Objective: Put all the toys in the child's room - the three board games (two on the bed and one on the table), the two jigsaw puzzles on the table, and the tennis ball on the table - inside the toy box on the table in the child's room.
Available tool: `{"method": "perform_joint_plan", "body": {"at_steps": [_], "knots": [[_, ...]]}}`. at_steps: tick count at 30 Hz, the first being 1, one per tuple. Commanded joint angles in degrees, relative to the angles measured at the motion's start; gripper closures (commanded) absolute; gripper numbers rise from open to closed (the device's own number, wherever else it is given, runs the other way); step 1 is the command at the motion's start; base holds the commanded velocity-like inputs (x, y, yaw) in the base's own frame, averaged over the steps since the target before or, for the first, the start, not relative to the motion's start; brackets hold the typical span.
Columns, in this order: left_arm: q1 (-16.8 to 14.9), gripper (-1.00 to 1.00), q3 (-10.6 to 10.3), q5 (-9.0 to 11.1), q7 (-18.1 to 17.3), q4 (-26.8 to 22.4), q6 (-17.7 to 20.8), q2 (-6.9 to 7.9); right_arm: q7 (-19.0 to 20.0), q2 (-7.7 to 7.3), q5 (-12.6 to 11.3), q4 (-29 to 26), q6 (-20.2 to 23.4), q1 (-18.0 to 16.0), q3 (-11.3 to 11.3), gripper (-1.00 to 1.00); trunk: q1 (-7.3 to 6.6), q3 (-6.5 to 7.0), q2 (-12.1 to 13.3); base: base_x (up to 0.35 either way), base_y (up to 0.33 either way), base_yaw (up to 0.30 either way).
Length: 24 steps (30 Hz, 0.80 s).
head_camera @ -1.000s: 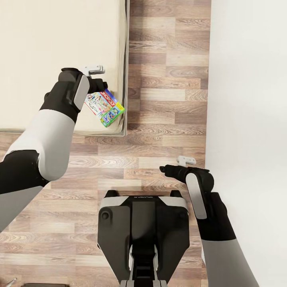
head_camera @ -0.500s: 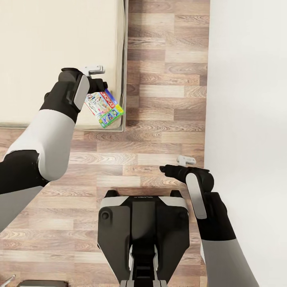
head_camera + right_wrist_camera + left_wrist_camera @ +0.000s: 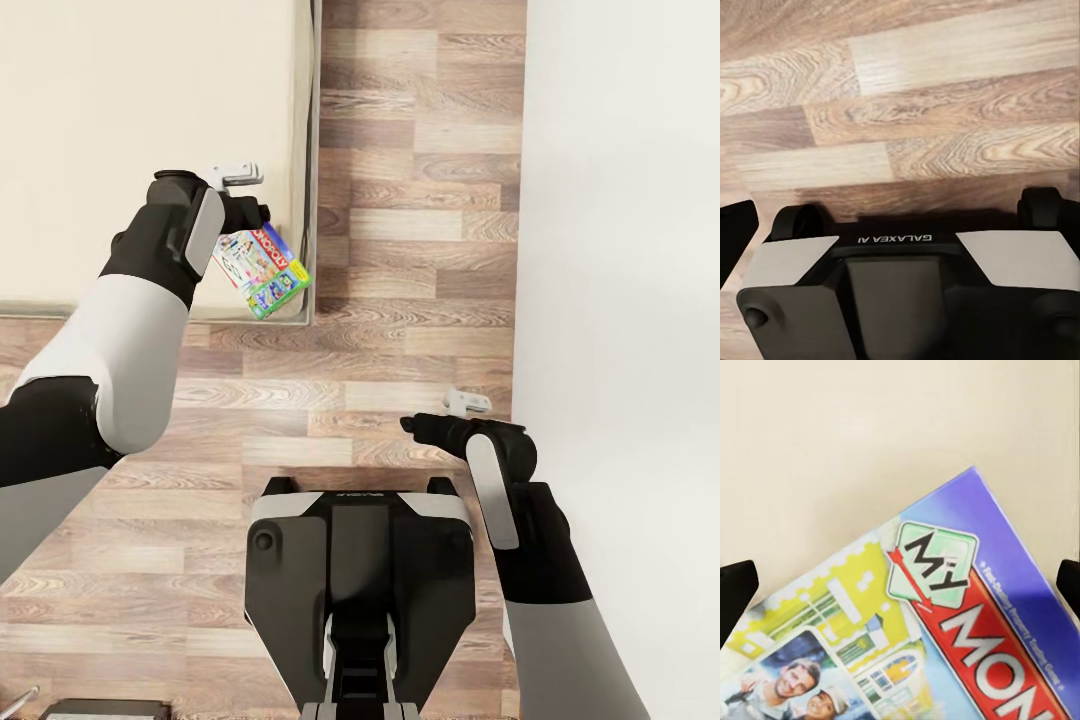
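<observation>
While our base [image 3: 358, 560] stands on the wood-plank floor [image 3: 420, 250] just past the foot corner of the bed [image 3: 120, 100], our left arm reaches out over the beige mattress with a board game [image 3: 263, 268] at its gripper [image 3: 250, 215]. From the head view the game box, with its blue edge, red banner and yellow and green panels, hangs tilted above the bed's near right corner, close to the mattress edge, one corner poking out toward the floor. In the left wrist view the same box [image 3: 937, 637] sits between two dark fingertips [image 3: 735, 600] that stand far apart at the frame's sides; whether they actually press on the box we cannot tell, so we leave the grip undecided.

Our right gripper [image 3: 412, 424] hovers over the floor, well clear of the bed and just in front of the base's right shoulder, beside the white wall [image 3: 620, 300]. Its wrist view looks down on floor planks and the lettered top of the base [image 3: 900, 277], with dark fingertips [image 3: 736, 232] set wide apart and nothing between them.
</observation>
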Motion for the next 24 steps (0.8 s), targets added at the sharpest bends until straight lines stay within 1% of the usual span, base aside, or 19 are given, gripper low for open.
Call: {"method": "perform_joint_plan", "body": {"at_steps": [1, 7, 13, 21, 24], "knots": [[-0.02, -1.0, 0.28, -0.09, 0.06, -0.06, 0.25, -0.07, -0.6, 0.0, -0.59, -0.06, 0.16, -0.02, 0.03, -1.0, 0.02, -0.06, -0.09, -0.171, 0.0, 0.0], [-0.02, -1.0, 0.33, -0.09, 0.06, -0.05, 0.24, 0.0, -0.6, 0.0, -0.59, -0.09, 0.16, -0.02, 0.03, -1.0, 0.02, -0.06, -0.09, -0.105, 0.0, 0.0], [-0.02, -1.0, 0.29, -0.09, 0.06, -0.07, 0.24, 0.31, -0.6, 0.0, -0.59, -0.06, 0.16, -0.02, 0.03, -1.0, 0.02, -0.06, -0.09, -0.015, 0.0, 0.0], [-0.02, -1.0, 0.32, -0.09, 0.06, -0.06, 0.24, 0.37, -0.6, 0.0, -0.59, -0.04, 0.16, -0.02, 0.04, -1.0, 0.02, -0.06, -0.09, -0.002, 0.0, 0.0], [-0.02, -1.0, 0.32, -0.09, 0.06, -0.05, 0.24, 0.37, -0.6, 0.0, -0.59, -0.05, 0.16, -0.02, 0.37, -1.0, 0.02, -0.06, -0.09, 0.0, 0.0, 0.0]]}}
